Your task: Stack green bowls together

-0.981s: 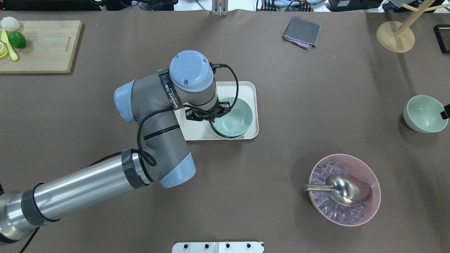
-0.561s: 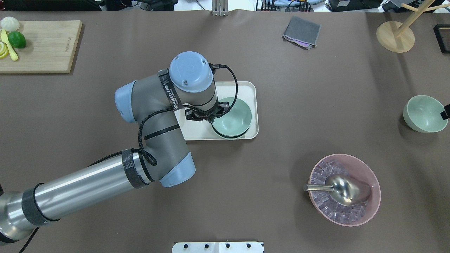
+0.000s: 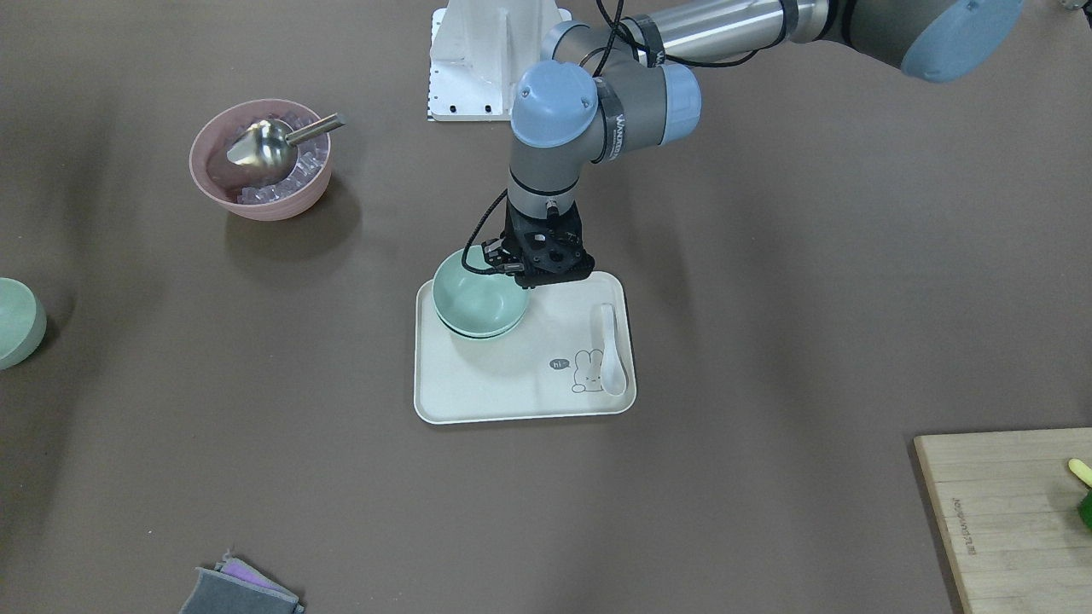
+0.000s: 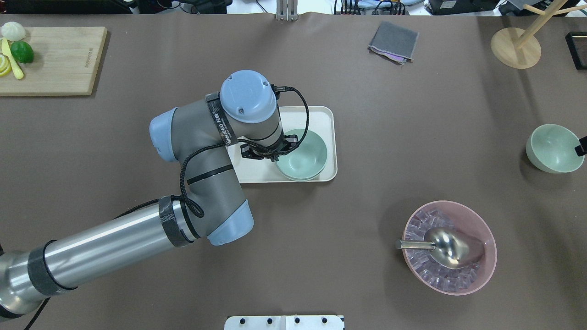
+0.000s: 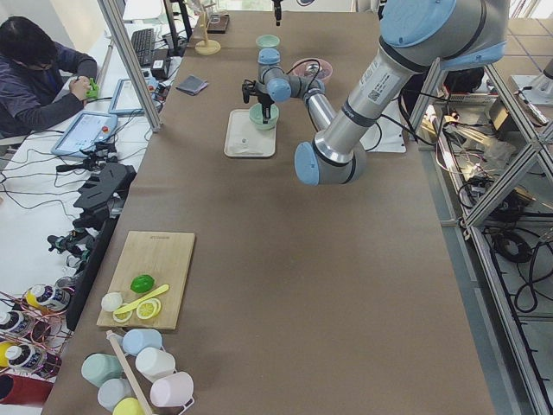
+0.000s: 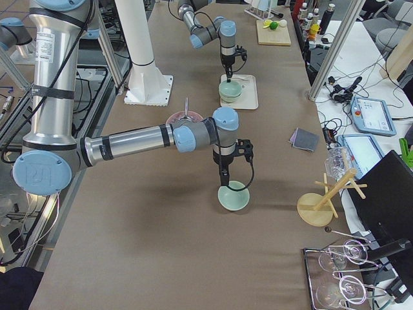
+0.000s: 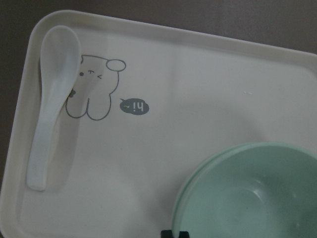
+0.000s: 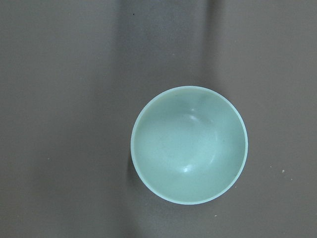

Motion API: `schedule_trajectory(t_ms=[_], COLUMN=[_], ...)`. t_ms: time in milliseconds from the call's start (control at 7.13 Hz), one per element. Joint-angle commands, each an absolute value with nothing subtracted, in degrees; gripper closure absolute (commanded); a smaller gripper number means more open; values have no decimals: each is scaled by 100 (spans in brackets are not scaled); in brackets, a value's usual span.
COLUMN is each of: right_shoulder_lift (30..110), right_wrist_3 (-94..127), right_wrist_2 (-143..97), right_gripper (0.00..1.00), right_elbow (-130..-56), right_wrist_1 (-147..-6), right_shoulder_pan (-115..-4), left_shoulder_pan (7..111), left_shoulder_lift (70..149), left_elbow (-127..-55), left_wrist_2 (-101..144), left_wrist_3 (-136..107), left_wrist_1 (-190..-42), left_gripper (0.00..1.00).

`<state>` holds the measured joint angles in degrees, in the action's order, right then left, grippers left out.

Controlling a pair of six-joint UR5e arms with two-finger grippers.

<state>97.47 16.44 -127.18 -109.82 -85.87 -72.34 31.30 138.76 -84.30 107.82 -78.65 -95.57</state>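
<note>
Two green bowls (image 4: 305, 158) sit nested on the cream tray (image 4: 321, 119); both rims show in the left wrist view (image 7: 252, 193). The stack also shows in the front view (image 3: 473, 298). My left gripper (image 7: 176, 233) is at the near rim of the upper bowl, shut on it. A third green bowl (image 4: 552, 149) stands alone at the far right, and sits in the middle of the right wrist view (image 8: 189, 145). My right gripper (image 4: 581, 146) hovers at that bowl's rim, mostly cut off. I cannot tell if it is open or shut.
A white spoon (image 3: 610, 350) lies on the tray beside the stack. A pink bowl (image 4: 449, 247) with ice and a metal scoop stands front right. A cutting board (image 4: 50, 59) with fruit is at back left, a grey cloth (image 4: 393, 42) and wooden stand (image 4: 516, 46) at back.
My left gripper has lowered the upper green bowl into the bowl on the tray, and the two rims now sit close together. The right arm and third bowl have not moved.
</note>
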Motion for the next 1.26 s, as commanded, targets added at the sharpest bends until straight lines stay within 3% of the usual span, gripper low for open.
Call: schedule_trajectory(t_ms=[0,841,981,1121], right_shoulder_lift=[9747,9747,9747,9747], right_wrist_3=[1644,1644,1644,1644], right_wrist_2=[-12718,-12709,-12718,-12709], right_gripper=[0,0,0,0], right_elbow=[-10986,-10969,-10969,-10969], right_wrist_1=[-8587,-8587,-8587,-8596], right_shoulder_pan=[-7233,-7233,-7233,-7233], left_shoulder_pan=[3111,3111,3111,3111], left_shoulder_lift=[13817,13808,13799,13773], left_elbow=[-8420,-8420,-8429,-8429], left_wrist_2=[10775,10784,10784,10784], left_wrist_3=[-7875,-7849,-7840,-7822], left_wrist_1=[-9668,-9746,-9756,-9878], left_gripper=[100,100,83,44])
